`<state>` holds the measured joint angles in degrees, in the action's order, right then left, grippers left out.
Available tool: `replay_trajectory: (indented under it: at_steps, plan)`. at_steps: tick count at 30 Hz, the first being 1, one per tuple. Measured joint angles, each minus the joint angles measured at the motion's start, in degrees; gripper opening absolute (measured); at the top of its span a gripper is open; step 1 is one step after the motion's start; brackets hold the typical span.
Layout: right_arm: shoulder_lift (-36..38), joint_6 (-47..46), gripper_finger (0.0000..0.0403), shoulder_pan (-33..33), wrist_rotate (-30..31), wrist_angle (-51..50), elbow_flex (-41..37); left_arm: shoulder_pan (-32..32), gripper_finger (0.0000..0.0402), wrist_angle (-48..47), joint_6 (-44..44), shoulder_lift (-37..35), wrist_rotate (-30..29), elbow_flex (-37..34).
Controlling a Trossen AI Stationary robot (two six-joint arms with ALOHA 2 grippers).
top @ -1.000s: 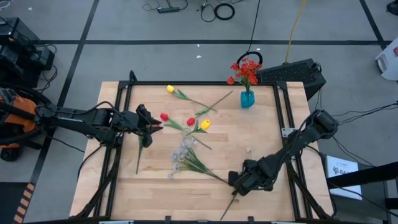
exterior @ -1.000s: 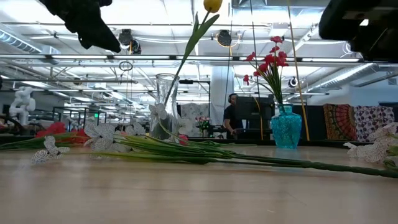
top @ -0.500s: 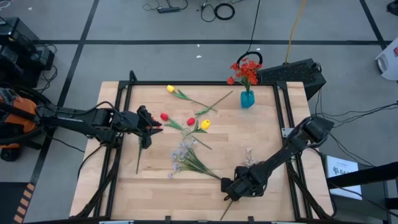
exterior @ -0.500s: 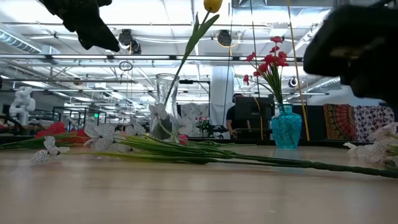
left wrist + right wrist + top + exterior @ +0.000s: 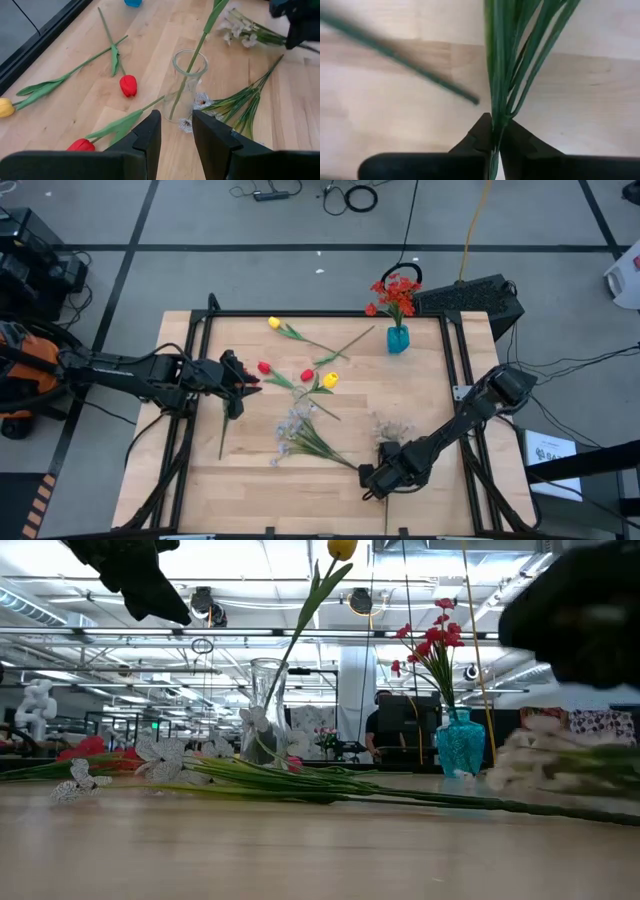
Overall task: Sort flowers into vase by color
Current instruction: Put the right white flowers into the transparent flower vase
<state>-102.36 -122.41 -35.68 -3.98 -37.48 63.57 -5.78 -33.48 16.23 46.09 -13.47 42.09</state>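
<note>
— What is held by the right gripper (image 5: pixel 495 135)?
— A white spray's green stalks (image 5: pixel 507 65) are pinched between its closed fingers, low over the table's (image 5: pixel 440 400) near right part.

— And the left gripper (image 5: pixel 176 131)?
— It is held partly open to the left of a clear glass vase (image 5: pixel 186 82), gripping nothing.

— The teal vase (image 5: pixel 398 339)?
— It is seen at the far edge, with red blossoms (image 5: pixel 396 290) in it.

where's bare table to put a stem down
Bare wood lies along the near edge left of the right pincer, and between the teal vase and that arm. The middle is crowded with tulips and the white spray.
</note>
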Motion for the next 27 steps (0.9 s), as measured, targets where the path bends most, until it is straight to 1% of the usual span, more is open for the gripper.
replay_trajectory:
  at_steps: [2,5,8,10,11,12,14,16,20,22,25,27]
  plan:
    - [3.1,1.9,0.0014,0.0,1.7,-4.1,0.0,0.0,0.0116,0.0,0.0,0.0,0.0,0.0]
    - [8.4,6.3,0.0005,0.0,3.9,-13.8,0.0,0.0,0.0116,0.0,0.0,0.0,-0.1,0.0]
    - [13.6,14.5,0.0005,0.2,3.1,-23.4,0.0,0.0,0.0116,0.1,-0.1,0.0,-1.5,0.0]
    - [16.6,16.9,0.0006,0.8,2.7,-29.0,0.0,0.0,0.0116,0.1,-0.1,0.0,-2.2,0.0]
    - [17.8,18.1,0.0006,1.0,4.2,-31.2,0.0,0.0,0.0116,0.0,-0.1,0.0,-2.8,0.0]
    - [19.0,19.0,0.0006,1.3,7.3,-33.6,0.0,0.0,0.0116,0.1,-0.1,0.0,-3.2,0.0]
    - [21.3,22.1,0.0003,1.9,15.3,-35.9,0.0,0.0,0.0116,0.1,0.1,0.0,-3.4,0.0]
    - [23.9,29.7,0.0003,2.9,21.5,-33.7,0.0,0.0,0.0116,0.1,2.2,0.0,-3.4,0.0]
    - [29.3,46.0,0.0002,6.1,30.0,-26.7,-1.7,0.0,0.0116,1.3,7.0,0.0,-3.3,0.0]
    - [32.5,53.5,0.0001,8.5,33.9,-21.8,-3.8,0.0,0.0116,2.7,7.3,0.0,-3.3,0.0]
    - [38.3,65.3,0.0001,13.4,33.7,-11.8,-9.5,0.0,0.0116,4.5,7.3,0.0,-3.9,0.0]
    - [42.1,73.5,0.0001,17.2,30.6,-2.1,-14.2,0.0,0.0116,6.4,7.4,0.0,-5.0,0.0]
